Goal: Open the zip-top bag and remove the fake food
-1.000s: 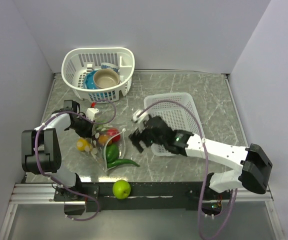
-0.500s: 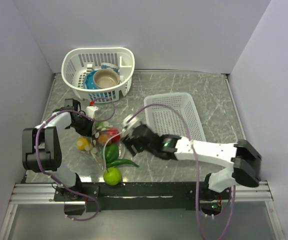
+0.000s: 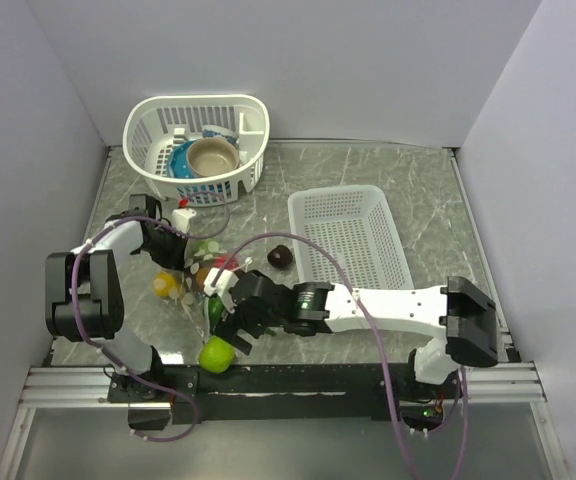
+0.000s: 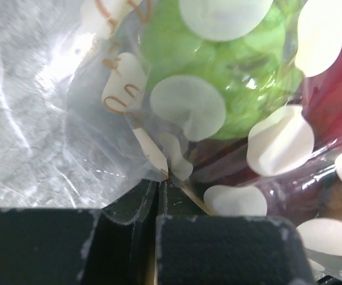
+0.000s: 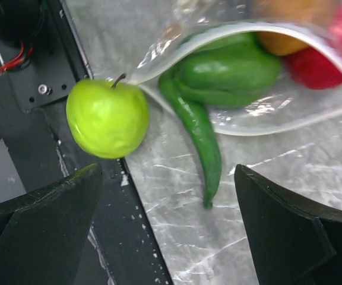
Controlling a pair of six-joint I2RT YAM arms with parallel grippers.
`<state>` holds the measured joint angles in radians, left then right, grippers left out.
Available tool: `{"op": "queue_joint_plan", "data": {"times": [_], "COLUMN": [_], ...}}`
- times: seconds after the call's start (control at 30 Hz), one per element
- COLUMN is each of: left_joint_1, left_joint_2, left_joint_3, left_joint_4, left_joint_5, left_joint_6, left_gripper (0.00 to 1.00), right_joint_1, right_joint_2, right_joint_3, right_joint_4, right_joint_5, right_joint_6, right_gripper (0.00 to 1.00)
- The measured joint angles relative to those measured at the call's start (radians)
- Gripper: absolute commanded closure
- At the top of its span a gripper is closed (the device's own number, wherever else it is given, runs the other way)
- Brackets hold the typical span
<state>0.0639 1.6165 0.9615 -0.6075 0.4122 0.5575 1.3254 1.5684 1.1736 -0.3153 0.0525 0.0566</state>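
While left gripper (image 4: 157,205) pinches the floppy, white-dotted zip-top bag (image 3: 206,272) on the table's left side, right gripper (image 5: 165,208) hangs wide open above a smooth lime apple (image 5: 107,117) at the near edge and a slim green chili (image 5: 198,133).

- White oval plastic basket (image 3: 200,186) fills the grey marbled table's (image 3: 428,200) far left corner.
- White rectangular mesh tray (image 3: 353,235) blocks right of centre; bare surface behind it reaches the far right corner.
- Clear polka-dotted zip-top bag (image 3: 200,272) and the right arm (image 3: 378,305) crowd the near edge.
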Motion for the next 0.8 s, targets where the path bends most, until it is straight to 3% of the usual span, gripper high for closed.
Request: {"op": "queue_joint_plan", "data": {"times": [0.43, 0.8], "left_joint_1": [-0.001, -0.002], "left_joint_2": [-0.011, -0.07], "left_joint_3": [0.022, -0.043], "left_joint_4": [0.012, 0.058], "left_joint_5": [-0.047, -0.141], "left_joint_6": [-0.056, -0.116], "left_gripper": [0.96, 0.96], "right_joint_1": [0.072, 0.141], "right_joint_2": [0.302, 0.326], "right_joint_3": [0.186, 0.248], "right_joint_4": [-0.069, -0.059], "right_joint_5": [-0.038, -0.032], "right_joint_6": [0.013, -0.018], "right_gripper": [0.0, 0.0]}}
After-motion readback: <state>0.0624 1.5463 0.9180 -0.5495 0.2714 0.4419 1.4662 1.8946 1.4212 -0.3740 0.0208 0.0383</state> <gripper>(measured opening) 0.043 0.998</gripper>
